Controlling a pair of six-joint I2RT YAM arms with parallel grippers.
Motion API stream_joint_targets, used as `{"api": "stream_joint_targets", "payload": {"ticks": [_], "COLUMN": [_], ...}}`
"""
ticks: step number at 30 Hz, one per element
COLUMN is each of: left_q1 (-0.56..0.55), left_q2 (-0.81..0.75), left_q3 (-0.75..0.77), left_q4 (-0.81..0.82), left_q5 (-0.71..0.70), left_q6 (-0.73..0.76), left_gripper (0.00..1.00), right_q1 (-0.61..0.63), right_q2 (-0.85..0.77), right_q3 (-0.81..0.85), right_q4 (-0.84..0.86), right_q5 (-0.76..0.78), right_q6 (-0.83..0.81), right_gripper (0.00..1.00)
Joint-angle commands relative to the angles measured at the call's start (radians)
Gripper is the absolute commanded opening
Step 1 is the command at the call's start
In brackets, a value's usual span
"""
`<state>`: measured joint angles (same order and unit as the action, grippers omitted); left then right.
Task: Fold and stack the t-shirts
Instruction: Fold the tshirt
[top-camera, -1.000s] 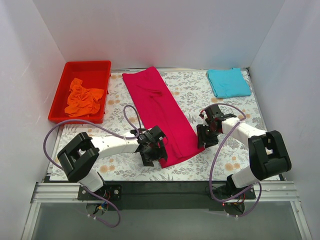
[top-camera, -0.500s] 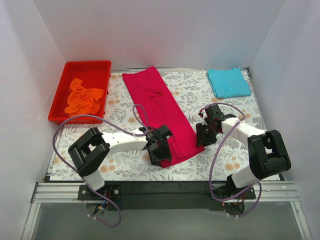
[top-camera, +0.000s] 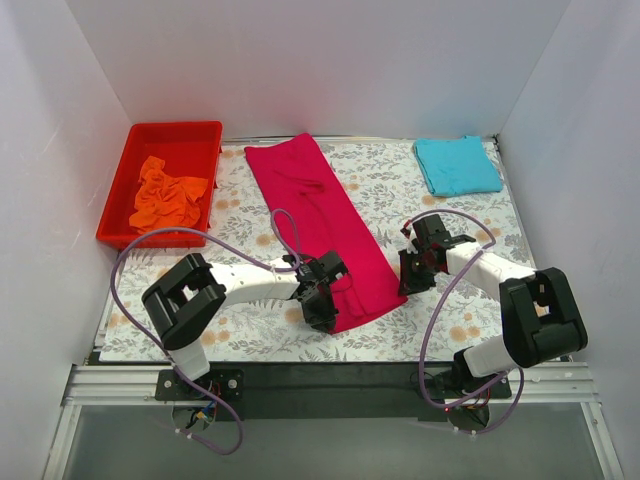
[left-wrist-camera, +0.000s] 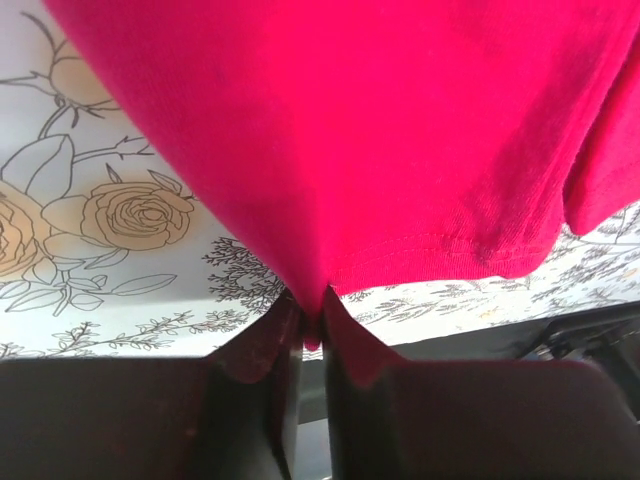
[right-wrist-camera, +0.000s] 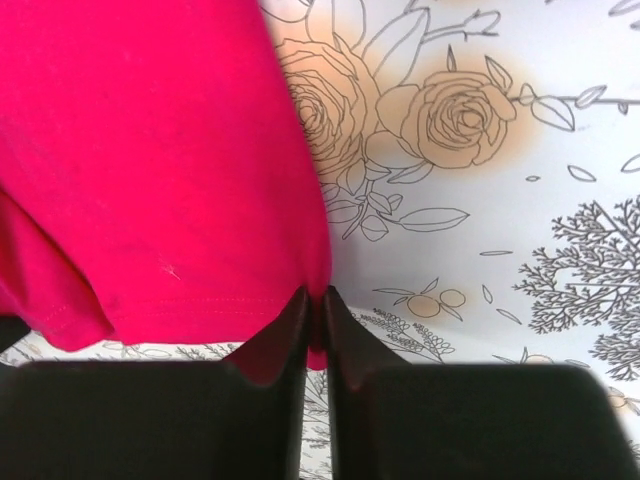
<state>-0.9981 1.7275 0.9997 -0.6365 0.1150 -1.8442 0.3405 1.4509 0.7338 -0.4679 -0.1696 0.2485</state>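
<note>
Two robot arms grip the near end of a crimson-pink t-shirt (top-camera: 320, 225), which lies as a long folded strip on a flower-patterned bench (top-camera: 400, 190).
The left fingers (left-wrist-camera: 295, 330) are clenched on the shirt's near-left hem corner, and the right fingers (right-wrist-camera: 300, 320) are clenched on its near-right corner. A folded turquoise t-shirt (top-camera: 457, 165) lies well to the right of the shirt's far end. An orange t-shirt (top-camera: 165, 195) sits crumpled in a red bin (top-camera: 170, 130) to its left.

Top camera: high behind arms (top-camera: 250, 285), looking down on whole bench (top-camera: 400, 190). Wrist cameras: very close, low, peering past own fingers (left-wrist-camera: 255, 385) — all three share crimson-pink shirt (top-camera: 320, 220) near hem.
</note>
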Motion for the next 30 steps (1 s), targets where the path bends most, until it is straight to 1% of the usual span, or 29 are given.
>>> {"api": "stream_joint_targets", "payload": {"ticks": [1,2,4,7,10,11,14,18,20,22,23,24,26,27,29,30], "left_q1": [-0.01,-0.01,-0.01,-0.01,-0.011,-0.013,-0.037,-0.073,-0.071,-0.031,-0.007,0.047,0.114,0.187,0.258,0.315], "left_q2": [0.018,0.018,0.015,-0.002,-0.037,-0.078,-0.169,-0.252,-0.273,-0.26,-0.249,-0.238,-0.217,-0.215,-0.197,-0.184], "left_q3": [-0.01,-0.007,0.01,0.008,-0.021,-0.07,-0.148,-0.214,-0.214,-0.164,-0.139,-0.1,-0.064,-0.031,0.011,0.036], "left_q4": [-0.048,-0.054,-0.09,-0.156,-0.213,-0.215,-0.224,-0.221,-0.219,-0.242,-0.252,-0.261,-0.255,-0.241,-0.227,-0.217], "left_q5": [-0.048,-0.049,-0.055,-0.06,0.018,0.072,0.145,0.227,0.235,0.192,0.177,0.164,0.141,0.144,0.121,0.108], "left_q6": [0.01,0.019,0.042,0.109,0.177,0.181,0.165,0.131,0.138,0.167,0.21,0.229,0.29,0.315,0.355,0.399], "left_gripper": [0.09,0.03,0.0,0.0,0.0,0.0,0.0,0.0,0.0,0.0,0.0,0.0,0.0,0.0,0.0,0.0], "right_q1": [0.006,0.005,0.006,0.006,0.006,0.006,0.021,0.066,0.071,0.071,0.071,0.071,0.069,0.068,0.069,0.069], "right_q2": [0.02,0.008,-0.007,-0.037,-0.075,-0.098,-0.144,-0.193,-0.199,-0.181,-0.144,-0.121,-0.042,-0.014,0.061,0.086], "right_q3": [-0.066,-0.068,-0.07,-0.071,-0.088,-0.096,-0.122,-0.151,-0.119,-0.065,-0.036,0.036,0.11,0.192,0.277,0.315], "right_q4": [-0.074,-0.075,-0.096,-0.15,-0.201,-0.237,-0.302,-0.345,-0.356,-0.364,-0.364,-0.364,-0.368,-0.367,-0.364,-0.361], "right_q5": [0.048,0.045,0.036,0.021,-0.022,-0.051,-0.074,-0.111,-0.122,-0.116,-0.11,-0.105,-0.087,-0.084,-0.068,-0.064], "right_q6": [0.0,0.001,0.002,-0.008,-0.012,-0.009,0.018,0.055,0.055,0.041,0.032,0.017,0.005,-0.003,-0.006,-0.006], "right_gripper": [0.11,0.02,0.01,0.01,0.01,0.01,0.01,0.01,0.01,0.01,0.01,0.01,0.01,0.01,0.01,0.01]}}
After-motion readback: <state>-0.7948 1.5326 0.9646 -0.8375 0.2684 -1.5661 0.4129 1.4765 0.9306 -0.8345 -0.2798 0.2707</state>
